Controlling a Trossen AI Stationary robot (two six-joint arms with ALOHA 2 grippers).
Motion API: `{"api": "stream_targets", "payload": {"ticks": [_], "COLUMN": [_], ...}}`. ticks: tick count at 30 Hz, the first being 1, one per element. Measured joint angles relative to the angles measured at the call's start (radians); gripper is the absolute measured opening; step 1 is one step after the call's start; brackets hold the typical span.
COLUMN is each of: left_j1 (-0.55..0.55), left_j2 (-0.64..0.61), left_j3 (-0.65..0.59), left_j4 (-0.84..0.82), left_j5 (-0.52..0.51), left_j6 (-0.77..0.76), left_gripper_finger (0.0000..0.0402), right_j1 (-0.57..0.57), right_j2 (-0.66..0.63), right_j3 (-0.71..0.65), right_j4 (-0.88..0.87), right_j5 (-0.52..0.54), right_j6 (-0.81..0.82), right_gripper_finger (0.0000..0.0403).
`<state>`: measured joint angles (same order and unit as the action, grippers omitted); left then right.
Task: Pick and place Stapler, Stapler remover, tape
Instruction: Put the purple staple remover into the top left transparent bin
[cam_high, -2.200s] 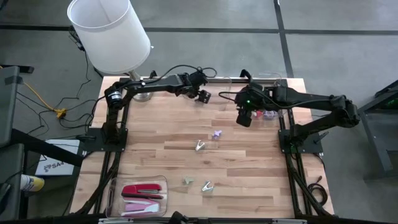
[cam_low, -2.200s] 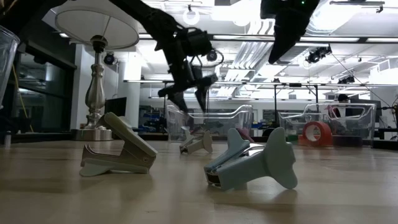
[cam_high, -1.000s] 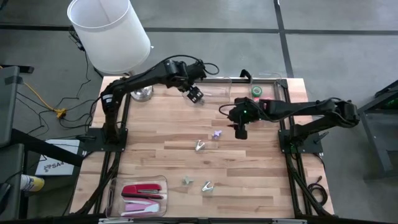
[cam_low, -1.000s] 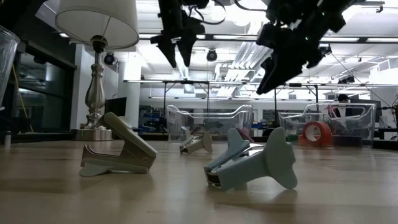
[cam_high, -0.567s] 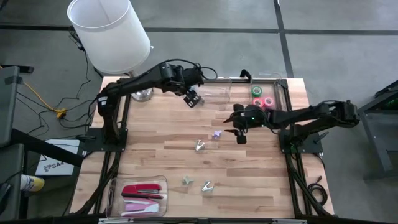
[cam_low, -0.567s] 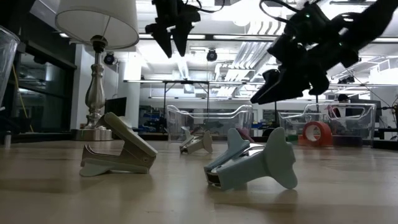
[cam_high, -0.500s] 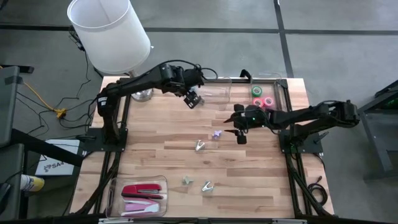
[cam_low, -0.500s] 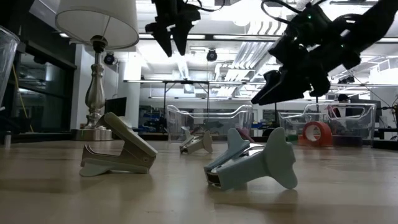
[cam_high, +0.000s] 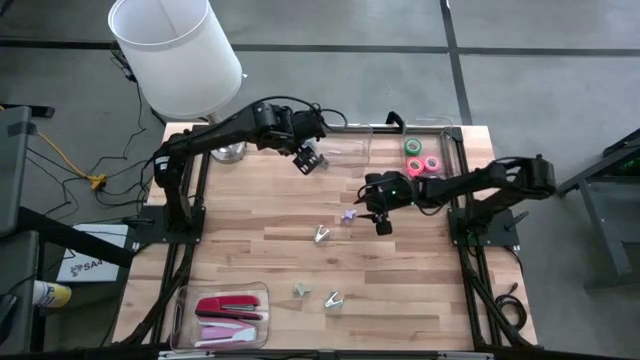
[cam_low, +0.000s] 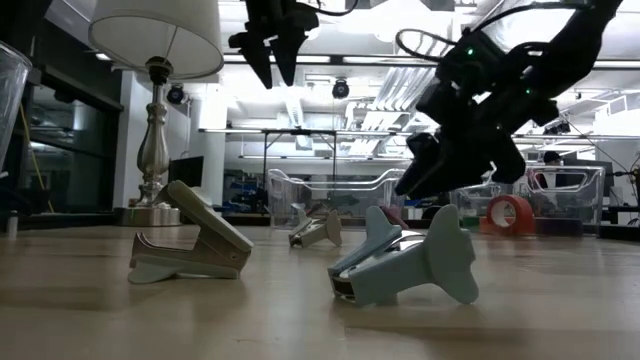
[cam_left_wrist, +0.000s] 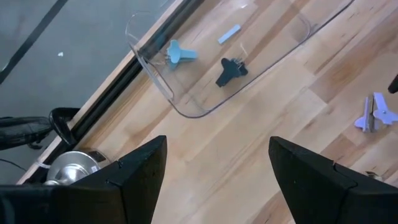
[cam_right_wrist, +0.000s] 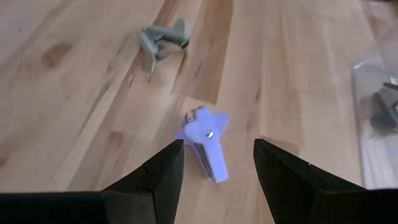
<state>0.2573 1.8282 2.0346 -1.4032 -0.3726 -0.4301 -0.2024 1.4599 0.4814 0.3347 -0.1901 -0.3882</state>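
A purple staple remover (cam_high: 348, 214) lies on the wood near the table's middle. My right gripper (cam_high: 381, 224) hovers open just to its right; in the right wrist view the remover (cam_right_wrist: 206, 140) lies ahead between the two fingers, untouched. My left gripper (cam_high: 309, 161) hangs open in the air near the far edge, beside a clear bin (cam_left_wrist: 186, 109) that holds a blue remover (cam_left_wrist: 180, 52) and a dark one (cam_left_wrist: 230, 71). Green, pink and red tape rolls (cam_high: 421, 156) sit in a bin at the far right. Red and pink staplers (cam_high: 229, 307) lie in a near-left tray.
More staple removers lie loose: a grey one (cam_high: 320, 234) by the purple one, and two (cam_high: 302, 290) (cam_high: 333, 299) nearer the front edge, which loom large in the low view (cam_low: 404, 262) (cam_low: 189, 246). A lamp (cam_high: 176, 52) stands at the far-left corner.
My right gripper has come down and drifted a little toward the table's left and near edge, closing on the purple staple remover, still open. The tape rolls in the far-right bin now show clear of the arm. My left gripper has risen and shifted a little sideways.
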Motion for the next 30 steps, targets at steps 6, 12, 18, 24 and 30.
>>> {"api": "stream_targets", "payload": {"ticks": [6, 12, 18, 24, 30], "left_j1": [-0.005, -0.005, -0.005, -0.005, -0.005], "left_j2": [0.0, 0.0, 0.001, 0.001, 0.001], "left_j3": [0.0, 0.0, 0.0, 0.0, 0.0], "left_j4": [0.0, -0.002, -0.005, -0.008, -0.01], "left_j5": [0.002, 0.004, 0.004, 0.004, 0.005], "left_j6": [-0.001, -0.002, -0.002, -0.002, -0.002], "left_gripper_finger": [0.0278, 0.0278, 0.0278, 0.0278, 0.0278], "right_j1": [0.0, 0.0, 0.0, 0.0, 0.0], "right_j2": [0.075, 0.173, 0.218, 0.218, 0.218], "right_j3": [0.027, 0.066, 0.095, 0.096, 0.096], "right_j4": [0.0, 0.0, -0.002, -0.008, -0.024], "right_j5": [-0.021, -0.022, -0.023, -0.022, -0.02], "right_j6": [-0.071, -0.111, -0.11, -0.11, -0.091], "right_gripper_finger": [0.0186, 0.0186, 0.0181, 0.0148, 0.0098]}}
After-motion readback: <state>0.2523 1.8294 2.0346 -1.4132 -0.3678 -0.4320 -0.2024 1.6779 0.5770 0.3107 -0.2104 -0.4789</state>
